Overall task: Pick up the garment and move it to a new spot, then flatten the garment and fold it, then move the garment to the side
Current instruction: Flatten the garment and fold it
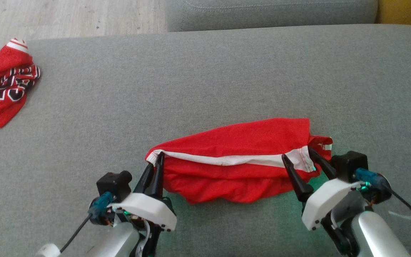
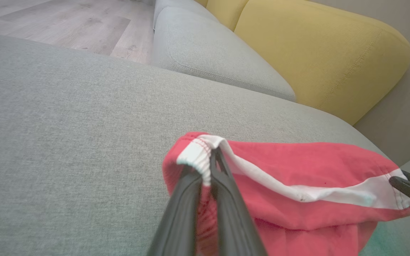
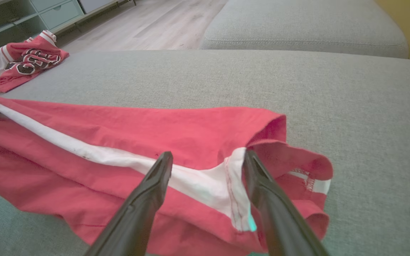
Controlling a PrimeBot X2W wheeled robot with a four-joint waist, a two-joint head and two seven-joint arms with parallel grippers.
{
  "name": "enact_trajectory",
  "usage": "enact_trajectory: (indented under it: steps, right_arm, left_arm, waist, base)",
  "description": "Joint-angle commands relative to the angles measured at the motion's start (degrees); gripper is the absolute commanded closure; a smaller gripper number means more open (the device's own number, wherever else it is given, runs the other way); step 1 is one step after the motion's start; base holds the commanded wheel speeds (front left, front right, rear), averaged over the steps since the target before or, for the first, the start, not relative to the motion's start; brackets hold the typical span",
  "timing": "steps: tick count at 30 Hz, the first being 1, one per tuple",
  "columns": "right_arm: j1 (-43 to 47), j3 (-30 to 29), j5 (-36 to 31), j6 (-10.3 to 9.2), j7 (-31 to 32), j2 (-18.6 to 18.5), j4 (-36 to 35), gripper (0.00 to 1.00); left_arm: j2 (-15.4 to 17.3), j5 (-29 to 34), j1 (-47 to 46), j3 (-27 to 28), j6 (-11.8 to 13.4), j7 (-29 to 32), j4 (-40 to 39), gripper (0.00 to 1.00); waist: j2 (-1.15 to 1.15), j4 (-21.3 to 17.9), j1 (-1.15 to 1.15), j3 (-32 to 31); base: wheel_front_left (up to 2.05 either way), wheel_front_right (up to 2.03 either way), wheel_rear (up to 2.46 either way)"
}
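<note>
Looking down at the grey sofa seat, the red garment lay in a loose, rumpled strip running left to right along the near side, a bit right of centre. A white stripe ran along its length, with more red cloth bunched up below it on the near side.

The left jaws were pinched fully together on the garment's left end, with the white-trimmed corner caught between the dark fingers and the cloth puckered around them. The right jaws were spread as wide as they go and weren't gripping anything. Those fingers sat on either side of the white stripe at the garment's right end, tips right at the fabric, but I couldn't tell if they were pressing on it.

Well apart from all that, a crumpled red jersey with black-and-white lettering sat at the far left edge of the seat. Wood floor showed beyond it, and a yellow cushion stood past the far right.
</note>
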Motion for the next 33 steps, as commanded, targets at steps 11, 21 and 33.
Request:
enact_trajectory:
  steps: [11, 21, 33]
  right_arm:
    - [2.96, 0.26, -2.65, 0.37, 3.40, 1.20, -9.28, 0.00]
    - [1.42, -4.74, -4.31, 0.37, 2.75, 1.44, -6.70, 0.00]
    - [1.05, -4.34, -5.55, 0.37, 1.83, 2.28, -3.97, 0.00]
  left_arm:
    - [0.87, -0.31, -2.40, 1.74, 0.20, -0.73, -1.69, 1.00]
    - [0.79, -0.40, -2.80, 1.56, 0.24, -0.77, -1.67, 1.00]
    - [1.00, -0.62, -2.81, 1.49, 0.34, -0.94, -1.76, 1.00]
  waist:
    - [0.00, 0.00, 0.00, 0.20]
    - [0.00, 0.49, 0.00, 0.57]
    - [0.00, 0.57, 0.00, 0.90]
  base:
    - [0.00, 0.00, 0.00]
    - [0.00, 0.00, 0.00]
    - [0.00, 0.00, 0.00]
